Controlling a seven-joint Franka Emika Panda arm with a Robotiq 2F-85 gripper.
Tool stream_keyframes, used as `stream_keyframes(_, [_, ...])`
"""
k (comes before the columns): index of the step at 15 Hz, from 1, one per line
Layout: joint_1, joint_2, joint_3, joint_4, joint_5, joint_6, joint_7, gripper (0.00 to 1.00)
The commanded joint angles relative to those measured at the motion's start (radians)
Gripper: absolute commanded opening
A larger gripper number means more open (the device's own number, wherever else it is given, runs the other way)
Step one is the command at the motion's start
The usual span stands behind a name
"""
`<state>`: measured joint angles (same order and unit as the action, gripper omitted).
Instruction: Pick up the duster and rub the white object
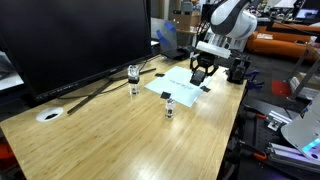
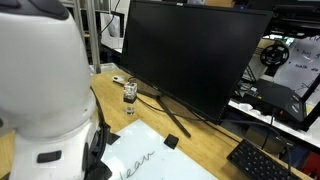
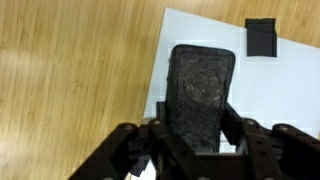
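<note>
Over the white object (image 3: pixel 285 100) | gripper (image 3: pixel 198 120) is clamping the duster (image 3: pixel 202 80) across its long sides | duster is looking light, rigid, soft-faced; mid-body hold is suiting it.

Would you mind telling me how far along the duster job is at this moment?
Done: the gripper looks closed on the duster, fingers against its sides. In hand: the duster sits over the white board near its edge; whether it touches, I cannot tell. Left: the rubbing, since handwriting shows on the board in an exterior view.
</note>
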<state>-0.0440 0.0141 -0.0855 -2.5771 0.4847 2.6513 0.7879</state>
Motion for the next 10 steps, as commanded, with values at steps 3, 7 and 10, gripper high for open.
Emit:
stream_keyframes(3, [-0.010,0.010,0.006,0.010,0.011,-0.031,-0.018,0.30])
stream_keyframes(7, [-0.016,0.065,0.003,0.047,0.041,-0.031,-0.038,0.30])
stream_keyframes(10, [-0.025,0.119,-0.003,0.092,0.048,-0.027,-0.036,0.30])
